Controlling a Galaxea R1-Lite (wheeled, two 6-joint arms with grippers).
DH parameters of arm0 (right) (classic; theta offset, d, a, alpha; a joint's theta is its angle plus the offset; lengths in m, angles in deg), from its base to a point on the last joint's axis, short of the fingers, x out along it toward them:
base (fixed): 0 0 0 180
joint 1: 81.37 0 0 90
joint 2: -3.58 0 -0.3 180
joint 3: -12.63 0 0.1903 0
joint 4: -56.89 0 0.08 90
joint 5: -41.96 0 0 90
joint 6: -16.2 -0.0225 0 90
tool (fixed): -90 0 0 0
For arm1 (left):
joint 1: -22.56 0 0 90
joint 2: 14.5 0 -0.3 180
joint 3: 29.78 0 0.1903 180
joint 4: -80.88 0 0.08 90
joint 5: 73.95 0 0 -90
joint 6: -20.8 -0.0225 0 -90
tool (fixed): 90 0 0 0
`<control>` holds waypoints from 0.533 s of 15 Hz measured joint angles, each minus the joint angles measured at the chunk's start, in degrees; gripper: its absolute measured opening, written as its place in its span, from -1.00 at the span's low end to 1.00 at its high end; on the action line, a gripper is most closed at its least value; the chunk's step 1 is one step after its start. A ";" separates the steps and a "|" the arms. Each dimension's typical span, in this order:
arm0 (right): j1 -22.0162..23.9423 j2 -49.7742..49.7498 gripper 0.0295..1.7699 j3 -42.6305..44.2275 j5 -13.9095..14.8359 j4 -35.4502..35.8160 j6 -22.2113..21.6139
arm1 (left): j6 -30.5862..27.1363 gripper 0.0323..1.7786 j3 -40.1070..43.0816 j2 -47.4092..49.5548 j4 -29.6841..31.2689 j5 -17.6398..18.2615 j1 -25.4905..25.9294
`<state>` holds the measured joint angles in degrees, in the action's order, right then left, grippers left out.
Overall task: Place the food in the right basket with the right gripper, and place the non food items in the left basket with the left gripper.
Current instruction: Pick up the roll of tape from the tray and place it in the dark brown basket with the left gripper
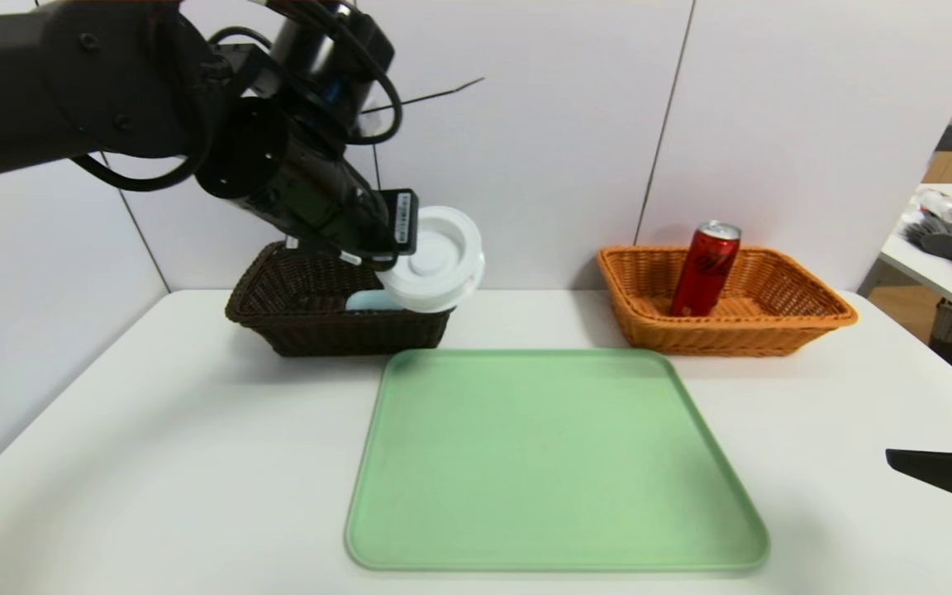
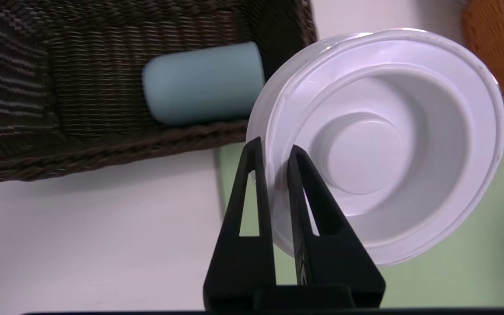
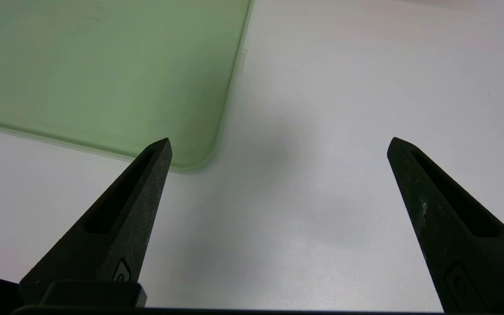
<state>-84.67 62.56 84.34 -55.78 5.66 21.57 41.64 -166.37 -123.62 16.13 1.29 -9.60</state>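
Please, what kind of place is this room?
Probably a robot test room in an office or lab. A white table stands against plain white wall panels, holding a green tray and two sorting baskets; another table beside it holds assorted props.

You get bright, even overhead light; the green tray throws only a soft shadow toward 6 o'clock. In the left wrist view the dark basket and blue-grey cup at 11 o'clock look blurred.
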 joint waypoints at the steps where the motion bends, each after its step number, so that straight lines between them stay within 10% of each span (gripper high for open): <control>1: 0.00 0.02 0.92 0.00 -0.02 0.00 0.02 | -0.83 -0.82 0.00 0.52 0.37 0.40 2.58; 8: 0.00 -0.02 0.92 -0.16 -0.06 -0.02 0.10 | -8.07 -0.82 0.02 -3.04 10.42 1.21 16.51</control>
<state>-84.67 62.53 84.18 -55.84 5.63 21.67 33.57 -166.35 -126.65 26.56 2.49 6.91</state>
